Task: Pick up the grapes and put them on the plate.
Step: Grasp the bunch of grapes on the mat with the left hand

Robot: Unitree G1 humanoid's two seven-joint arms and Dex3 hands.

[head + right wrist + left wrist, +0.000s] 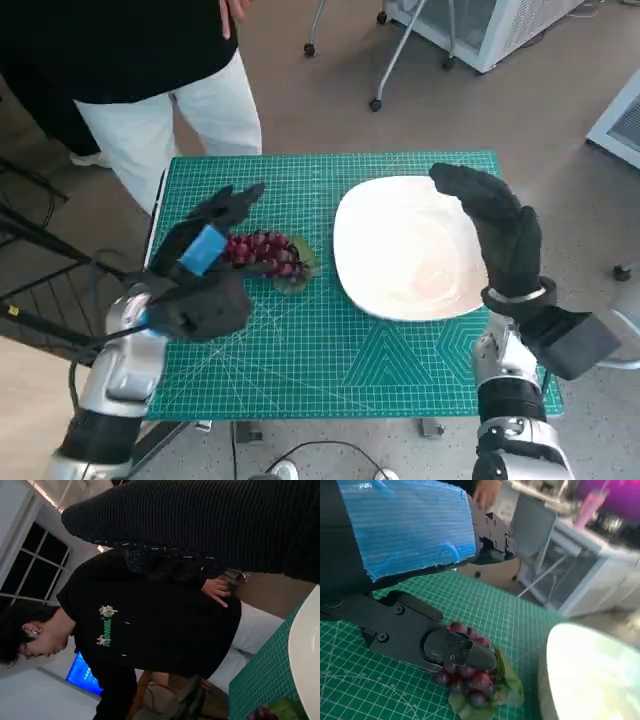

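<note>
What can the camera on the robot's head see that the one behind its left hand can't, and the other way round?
Only the head view shows the whole green mat, the gloved right robot hand raised over the plate's edge, the robot's forearms, and a person's white trousers beside the table.

Only the left wrist view shows, close up, a black finger lying across the top of the grapes, plus a pink cup on a counter behind.

Both show the grapes on their green leaves, the white plate, the mat and the blue-taped left robot hand.

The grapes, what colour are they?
The grapes are dark red-purple, lying on green leaves. The left wrist view shows them best.
</note>
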